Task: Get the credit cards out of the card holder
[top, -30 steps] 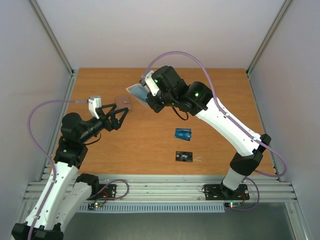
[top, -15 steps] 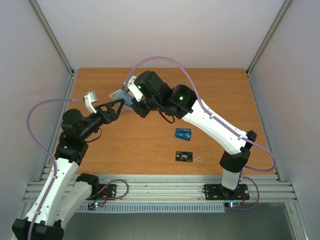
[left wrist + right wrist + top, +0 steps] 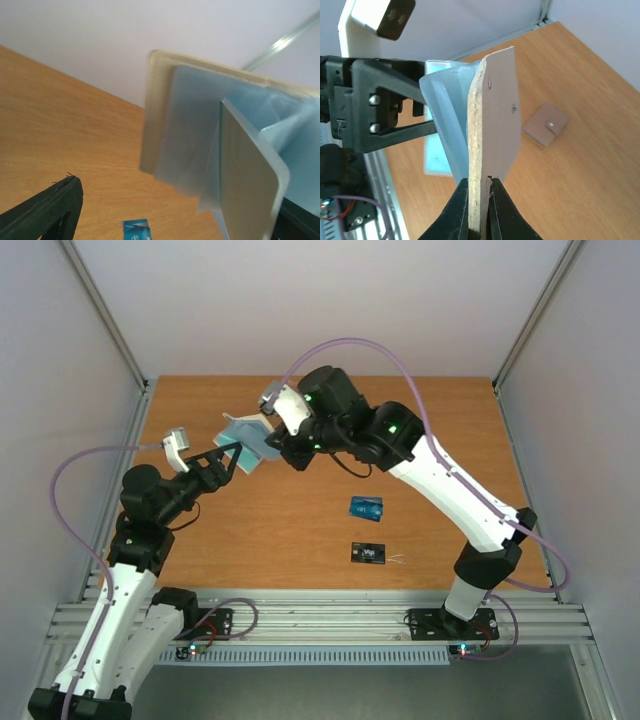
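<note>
- Right gripper (image 3: 479, 186): clamped together on the beige rim of the card holder (image 3: 248, 435), holding it up off the desk (image 3: 300, 530) over the far-left area
- Holder attitude: right wrist view shows it edge-on and upright, with the beige outer panel facing right and the pale blue inner sleeves fanned out to the left
- Left gripper (image 3: 236, 455): jaws apart, reaching in from the near left with its tips at the holder's blue side
- Left wrist view: one dark finger (image 3: 50, 212) sits low on the left, well clear of the holder; the other is at the bottom right corner, mostly hidden behind a splayed sleeve
- Cannot tell whether either left finger touches the holder
- Blue card (image 3: 367, 507): flat on the desk, right of centre, white print on it too small to read
- Black card (image 3: 368, 553): flat on the desk, just nearer than the blue one and apart from it; its white marks are not legible
- Third card: cannot tell whether it sits in the sleeves, as the plastic is cloudy and blurred
- Mauve-brown pouch (image 3: 546, 125): closed and flat on the desk below the holder, one pale stud on its flap, no lettering seen
- No brand or label readable on the holder; only two small dark specks on the beige panel
</note>
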{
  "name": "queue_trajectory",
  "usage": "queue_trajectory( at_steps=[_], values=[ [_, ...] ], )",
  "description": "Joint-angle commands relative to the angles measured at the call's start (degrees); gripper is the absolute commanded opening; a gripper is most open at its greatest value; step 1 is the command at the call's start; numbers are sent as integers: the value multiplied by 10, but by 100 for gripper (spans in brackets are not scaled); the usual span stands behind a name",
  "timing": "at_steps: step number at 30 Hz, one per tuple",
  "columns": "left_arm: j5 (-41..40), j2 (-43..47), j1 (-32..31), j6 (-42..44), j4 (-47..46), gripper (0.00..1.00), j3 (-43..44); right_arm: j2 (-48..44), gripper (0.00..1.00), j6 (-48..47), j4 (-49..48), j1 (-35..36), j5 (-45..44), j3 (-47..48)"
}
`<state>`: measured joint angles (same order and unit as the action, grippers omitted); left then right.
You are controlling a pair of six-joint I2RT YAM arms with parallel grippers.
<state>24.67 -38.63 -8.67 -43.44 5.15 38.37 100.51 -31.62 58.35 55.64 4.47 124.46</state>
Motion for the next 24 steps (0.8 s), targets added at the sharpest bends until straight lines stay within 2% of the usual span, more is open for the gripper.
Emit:
queue_trajectory(
  at_steps=[1,4,7,10,16,21,24],
  values=[
    [84,22,5,76,-77,86,-13,-51,1,23,-40,-51,149,-20],
    [123,35,6,122,-82,93,-6,-71,1,23,-55,-84,255,-39],
    [160,39,9,114,-112,98,-6,-91,1,23,-75,-116,368,-66],
    [190,38,10,96,-141,99,-10,-101,1,11,-71,-130,418,-71],
    [203,32,11,89,-158,99,-5,-105,1,-16,-54,-133,481,-70],
    [288,35,11,101,-187,99,3,-105,1,-16,-48,-144,477,-71],
    [331,46,11,129,-166,99,19,-108,1,-6,-49,-161,476,-74]
  ],
)
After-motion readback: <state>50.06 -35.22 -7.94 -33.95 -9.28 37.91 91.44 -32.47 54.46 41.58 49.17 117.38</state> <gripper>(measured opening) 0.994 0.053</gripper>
